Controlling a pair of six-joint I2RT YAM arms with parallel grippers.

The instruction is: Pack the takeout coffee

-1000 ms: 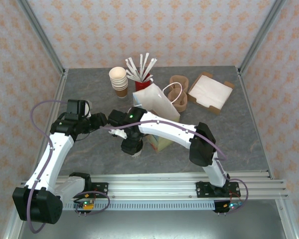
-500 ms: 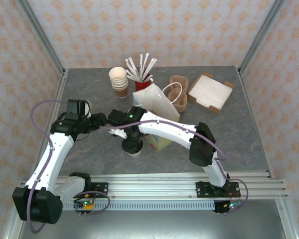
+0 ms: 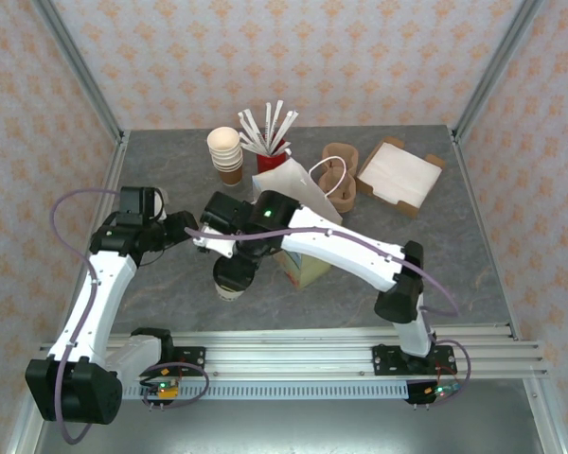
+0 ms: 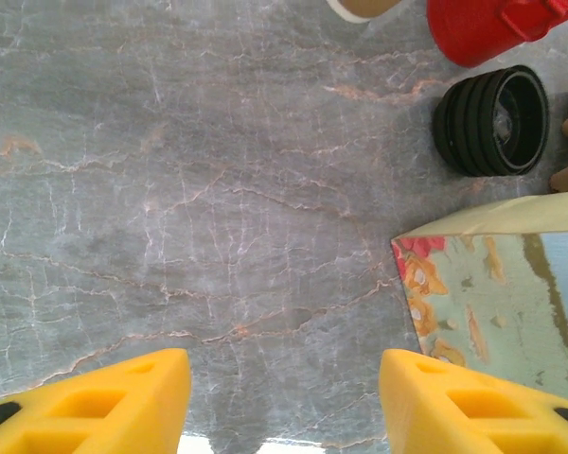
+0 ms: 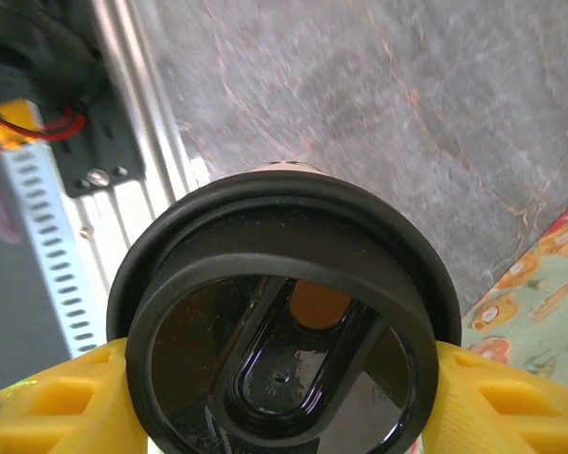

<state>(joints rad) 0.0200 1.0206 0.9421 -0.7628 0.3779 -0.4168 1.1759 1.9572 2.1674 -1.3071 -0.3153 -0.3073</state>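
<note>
The grey marble table (image 3: 170,180) is your whole playground here. It's boxed in by the frame posts (image 3: 80,71) at the sides and the metal rail (image 3: 293,357) along the near edge.

Your right arm (image 3: 346,251) stretches way over to the left of centre, crossing above a colourful printed paper bag. The left arm (image 3: 102,279) runs up the left side.

The bag (image 3: 298,194) stands behind the right arm, about mid-table. The back strip is crowded: a napkin box (image 3: 398,170), brown cup carriers (image 3: 341,175), a red cup (image 3: 270,158) full of stirrers, and a stack of lidless cups (image 3: 224,151). A stack of black lids (image 4: 492,118) stands upright just beside the red cup.

The left claw (image 4: 282,392) has its fingers spread apart with nothing between them, over bare table, and the printed bag's corner sits just to its right.

The right claw (image 5: 282,378) is clamped on the takeout coffee (image 3: 230,281), with yellow fingers (image 5: 47,407) on either side just under the black lid. The cup is front-left, near the rail and just left of the printed bag. I can't tell if its base touches the table.

For room to move, the table to the left of and behind the cup is bare. The left claw is close behind it, though.
</note>
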